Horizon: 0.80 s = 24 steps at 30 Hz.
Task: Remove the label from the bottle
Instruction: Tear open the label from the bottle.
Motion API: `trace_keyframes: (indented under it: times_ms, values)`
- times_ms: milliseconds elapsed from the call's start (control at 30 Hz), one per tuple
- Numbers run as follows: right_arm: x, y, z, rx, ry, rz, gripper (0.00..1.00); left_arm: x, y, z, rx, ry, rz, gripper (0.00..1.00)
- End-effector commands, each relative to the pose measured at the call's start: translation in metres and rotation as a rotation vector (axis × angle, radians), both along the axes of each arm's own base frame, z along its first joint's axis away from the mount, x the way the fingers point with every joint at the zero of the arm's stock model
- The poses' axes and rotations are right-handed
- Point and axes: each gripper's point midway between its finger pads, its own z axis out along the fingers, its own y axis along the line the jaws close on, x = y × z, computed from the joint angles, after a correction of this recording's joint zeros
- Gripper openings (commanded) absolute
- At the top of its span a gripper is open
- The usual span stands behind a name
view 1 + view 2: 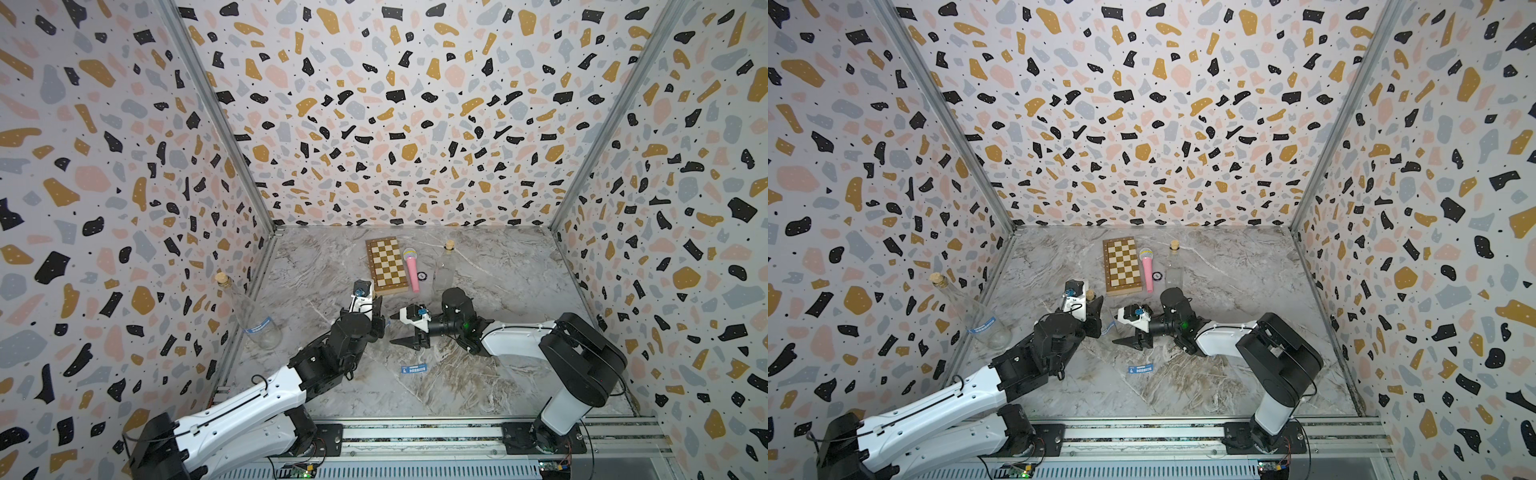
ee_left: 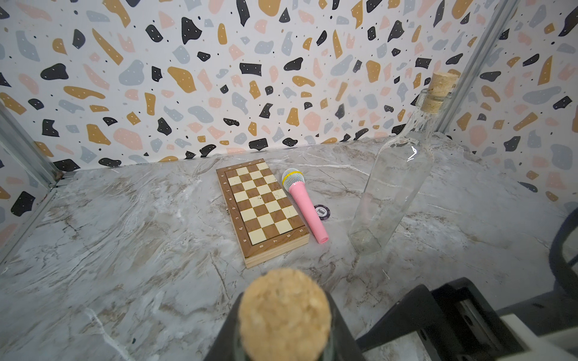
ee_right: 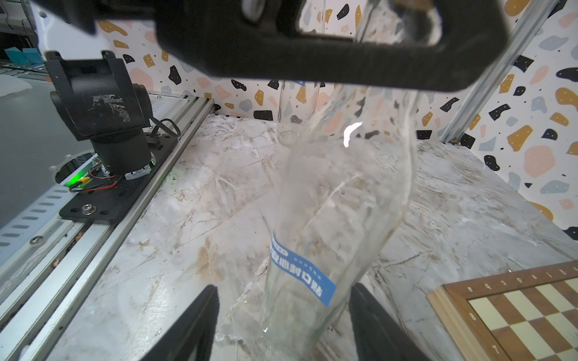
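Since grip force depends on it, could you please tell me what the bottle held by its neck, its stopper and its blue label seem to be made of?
Bottle: clear glass by the look, glossy; the tabletop shows through it, with a bright glint.
Stopper: cork, matte, tan and grainy.
Label: thin blue printed paper or film, hugging the curve; which is unclear.

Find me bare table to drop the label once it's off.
Right side, between the back bottle and right wall, is widest. Back left, between chessboard and left wall, is free too. Crowded: centre around the held bottle, left gripper and right gripper; mic and chip beside the chessboard.
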Motion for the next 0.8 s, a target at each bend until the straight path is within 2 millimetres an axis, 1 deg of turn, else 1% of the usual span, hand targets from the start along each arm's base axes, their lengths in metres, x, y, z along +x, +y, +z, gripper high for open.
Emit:
trace_keyframes:
  times_ms: [0, 400, 567, 767]
  values:
    - [0.001, 0.005, 0.011, 0.024, -0.013, 0.026, 0.67, -0.001, -0.003, 0.011, -0.036, -0.037, -0.018, 0.00]
    - [-0.003, 0.005, 0.007, 0.015, 0.004, 0.044, 0.64, -0.002, -0.005, 0.012, -0.038, -0.035, -0.023, 0.00]
    - [-0.006, 0.004, 0.006, 0.007, 0.012, 0.058, 0.59, -0.001, -0.004, 0.011, -0.036, -0.032, -0.020, 0.00]
    - [-0.009, 0.003, 0.005, 0.003, 0.017, 0.063, 0.57, -0.001, -0.005, 0.011, -0.038, -0.030, -0.019, 0.00]
